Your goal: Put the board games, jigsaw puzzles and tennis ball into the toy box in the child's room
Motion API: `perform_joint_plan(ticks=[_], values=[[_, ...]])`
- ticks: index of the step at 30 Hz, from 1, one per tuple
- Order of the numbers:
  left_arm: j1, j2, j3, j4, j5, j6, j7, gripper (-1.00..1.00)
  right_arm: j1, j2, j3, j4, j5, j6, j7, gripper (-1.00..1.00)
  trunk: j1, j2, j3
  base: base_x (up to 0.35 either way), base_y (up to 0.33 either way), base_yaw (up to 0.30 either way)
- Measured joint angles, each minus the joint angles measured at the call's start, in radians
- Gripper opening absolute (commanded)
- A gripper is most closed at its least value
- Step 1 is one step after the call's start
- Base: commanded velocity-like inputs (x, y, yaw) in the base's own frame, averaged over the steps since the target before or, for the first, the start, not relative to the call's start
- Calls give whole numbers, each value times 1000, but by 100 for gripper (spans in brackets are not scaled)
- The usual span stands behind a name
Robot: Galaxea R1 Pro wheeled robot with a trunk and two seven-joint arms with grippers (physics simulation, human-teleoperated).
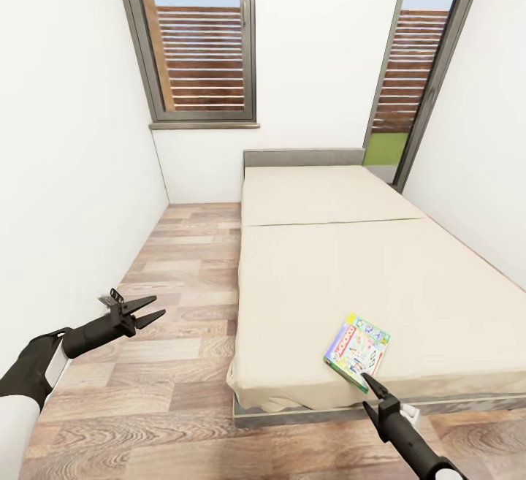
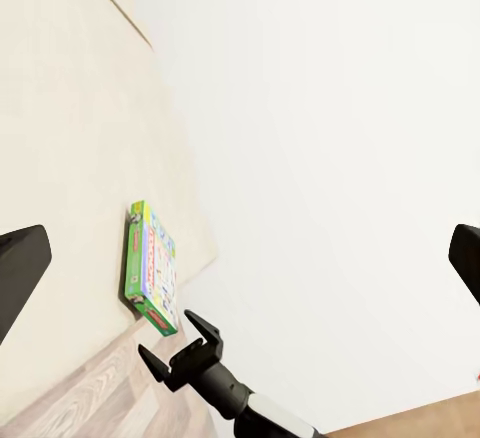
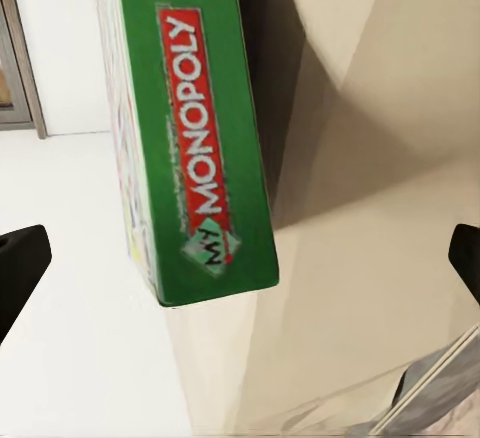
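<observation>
One board game [image 1: 356,351], a white-green box with a red MONOPOLY band, lies flat on the bed [image 1: 351,268] near its front edge. My right gripper [image 1: 367,392] is open just in front of the box's near edge, at the mattress edge. In the right wrist view the box's green side [image 3: 200,138] sits close ahead, between the spread fingers. My left gripper [image 1: 150,308] hangs open and empty over the floor, left of the bed. The left wrist view looks across at the box [image 2: 152,270] and the right gripper [image 2: 180,348]. The table, toy box, jigsaw puzzles and tennis ball are out of view.
A strip of wooden floor [image 1: 190,275] runs between the white left wall [image 1: 66,195] and the bed. The grey headboard [image 1: 303,157] stands against the back wall to the right of a window [image 1: 201,42]. A tall glazed door [image 1: 409,78] is at the back right.
</observation>
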State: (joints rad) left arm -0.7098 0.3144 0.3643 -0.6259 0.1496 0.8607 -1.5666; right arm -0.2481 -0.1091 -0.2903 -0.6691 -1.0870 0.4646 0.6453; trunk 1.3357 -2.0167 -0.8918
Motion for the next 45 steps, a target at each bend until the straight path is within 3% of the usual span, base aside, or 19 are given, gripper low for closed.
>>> perform_joint_plan(ticks=[9, 30, 38, 45], values=[[0, 0, 0, 0, 0, 0, 0, 100, -12, -1, 49, -2, 0, 0, 1, 100, 0, 0, 0, 0, 0, 0], [0, -1, -1, 0, 0, 0, 0, 100, -14, -3, 57, -4, 0, 1, 5, 100, 0, 0, 0, 0, 0, 0], [0, -1, -1, 0, 0, 0, 0, 100, -14, -5, 58, -5, 2, -22, 102, 100, 0, 0, 0, 0, 0, 0], [0, -1, -1, 0, 0, 0, 0, 100, -14, -6, 58, -5, 2, -41, 123, 100, 0, 0, 0, 0, 0, 0]])
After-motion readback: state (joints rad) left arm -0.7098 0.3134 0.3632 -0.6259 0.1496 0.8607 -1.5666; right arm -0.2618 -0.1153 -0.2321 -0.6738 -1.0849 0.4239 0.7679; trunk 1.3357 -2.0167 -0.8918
